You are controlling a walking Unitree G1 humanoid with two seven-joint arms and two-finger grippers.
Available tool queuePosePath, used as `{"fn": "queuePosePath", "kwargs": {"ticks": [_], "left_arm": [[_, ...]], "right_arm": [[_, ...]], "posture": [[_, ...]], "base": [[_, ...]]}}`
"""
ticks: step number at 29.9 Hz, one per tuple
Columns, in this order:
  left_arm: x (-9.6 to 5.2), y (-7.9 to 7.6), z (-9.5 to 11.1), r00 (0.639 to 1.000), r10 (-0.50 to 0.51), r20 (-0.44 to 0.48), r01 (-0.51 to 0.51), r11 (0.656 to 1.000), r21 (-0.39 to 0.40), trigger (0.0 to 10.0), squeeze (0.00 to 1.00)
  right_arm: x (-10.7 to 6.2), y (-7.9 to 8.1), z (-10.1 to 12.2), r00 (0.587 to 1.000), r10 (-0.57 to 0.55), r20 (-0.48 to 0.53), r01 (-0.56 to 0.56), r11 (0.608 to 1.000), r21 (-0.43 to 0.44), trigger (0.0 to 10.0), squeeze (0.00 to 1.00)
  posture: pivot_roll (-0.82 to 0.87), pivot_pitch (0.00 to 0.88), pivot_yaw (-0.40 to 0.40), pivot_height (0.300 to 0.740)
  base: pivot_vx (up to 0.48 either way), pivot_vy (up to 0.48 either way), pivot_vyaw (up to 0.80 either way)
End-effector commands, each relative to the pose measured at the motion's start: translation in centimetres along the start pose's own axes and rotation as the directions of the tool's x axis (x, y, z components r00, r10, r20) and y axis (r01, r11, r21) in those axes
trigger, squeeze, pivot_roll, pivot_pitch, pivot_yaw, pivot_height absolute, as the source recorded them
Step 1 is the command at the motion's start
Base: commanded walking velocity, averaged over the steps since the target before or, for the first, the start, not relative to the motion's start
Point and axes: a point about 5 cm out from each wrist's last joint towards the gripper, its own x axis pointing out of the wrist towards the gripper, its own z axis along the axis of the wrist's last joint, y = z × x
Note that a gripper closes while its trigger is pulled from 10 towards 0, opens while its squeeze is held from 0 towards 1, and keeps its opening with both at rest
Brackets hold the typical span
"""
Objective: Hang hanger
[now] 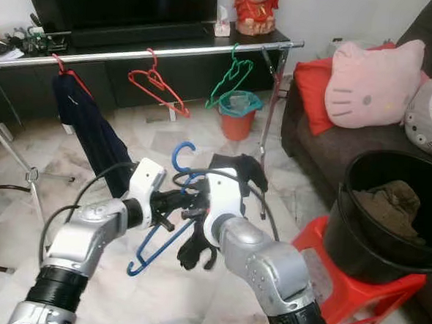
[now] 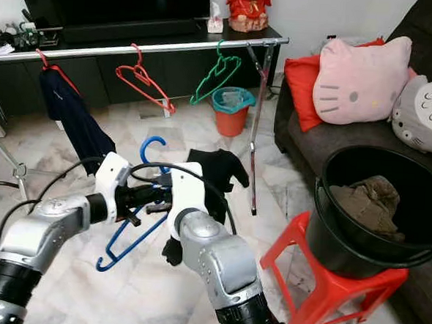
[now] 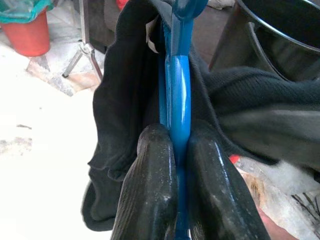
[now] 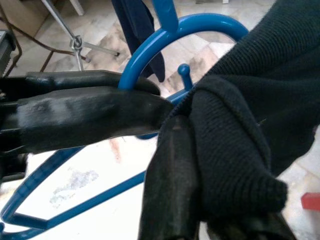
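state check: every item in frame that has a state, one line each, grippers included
blue hanger: off the rail, held in the air, black garment partly on it
black garment: draped on the blue hanger, pinched by right gripper
left gripper: shut on the blue hanger
right gripper: shut on the black garment
red hanger: on rail, bare
green hanger: on rail, bare
navy garment: hanging on rail
black bucket: on red stool, holds laundry

marble floor (image 1: 192,307) | dark sofa (image 1: 327,150) | black TV cabinet (image 1: 170,64)
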Motion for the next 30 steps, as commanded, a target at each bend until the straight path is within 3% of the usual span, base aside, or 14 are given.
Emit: {"fn": "queuePosePath", "kwargs": {"ticks": [1,5,9,11,15,21,25,30], "left_arm": [[0.5,-1.4,0.6,0.995,-0.097,0.024,0.096,0.995,0.013,10.0,0.0],[0.0,-0.9,0.5,0.997,-0.074,0.019,0.073,0.997,0.01,10.0,0.0],[-0.7,-1.7,0.2,0.986,-0.166,-0.001,0.166,0.986,0.013,10.0,0.0],[-1.2,-2.1,0.1,0.977,-0.213,-0.016,0.213,0.977,0.016,10.0,0.0],[-1.5,-2.2,0.1,0.974,-0.224,-0.028,0.225,0.974,0.022,10.0,0.0],[-1.4,-2.6,0.0,0.969,-0.245,-0.031,0.246,0.969,0.019,10.0,0.0],[-1.0,-1.4,0.0,0.991,-0.128,-0.036,0.129,0.991,0.031,10.0,0.0],[-0.8,-1.2,0.4,0.993,-0.118,-0.016,0.118,0.993,0.023,10.0,0.0]], "right_arm": [[-0.2,0.9,1.6,0.997,0.024,0.068,-0.023,1.0,-0.014,10.0,0.0],[0.0,-0.9,1.5,0.996,-0.067,0.064,0.064,0.997,0.049,10.0,0.0],[0.3,-2.1,1.8,0.989,-0.114,0.096,0.112,0.993,0.025,10.0,0.0],[0.5,-4.1,2.5,0.97,-0.207,0.125,0.212,0.977,-0.023,10.0,0.0],[0.6,-5.6,3.6,0.956,-0.25,0.156,0.26,0.965,-0.044,10.0,0.0],[1.0,-4.7,3.7,0.977,-0.151,0.152,0.172,0.975,-0.139,10.0,0.0],[1.0,-3.2,3.4,0.984,-0.103,0.145,0.122,0.984,-0.129,10.0,0.0],[1.1,-1.2,2.8,0.991,-0.021,0.131,0.038,0.991,-0.13,10.0,0.0]], "posture": [[0.0,0.0,0.05,0.74],[0.0,0.0,0.049,0.74],[0.0,0.0,0.048,0.74],[0.0,0.0,0.048,0.74],[0.0,0.0,0.048,0.74],[0.01,0.0,0.048,0.74],[0.01,0.0,0.051,0.74],[0.01,0.0,0.051,0.74]], "base": [[0.0,0.0,0.0],[0.0,0.0,0.0],[0.0,0.0,0.0],[0.0,0.0,0.0],[0.0,0.0,0.0],[0.0,0.0,0.0],[0.0,0.0,0.0],[0.0,0.0,0.0]]}}
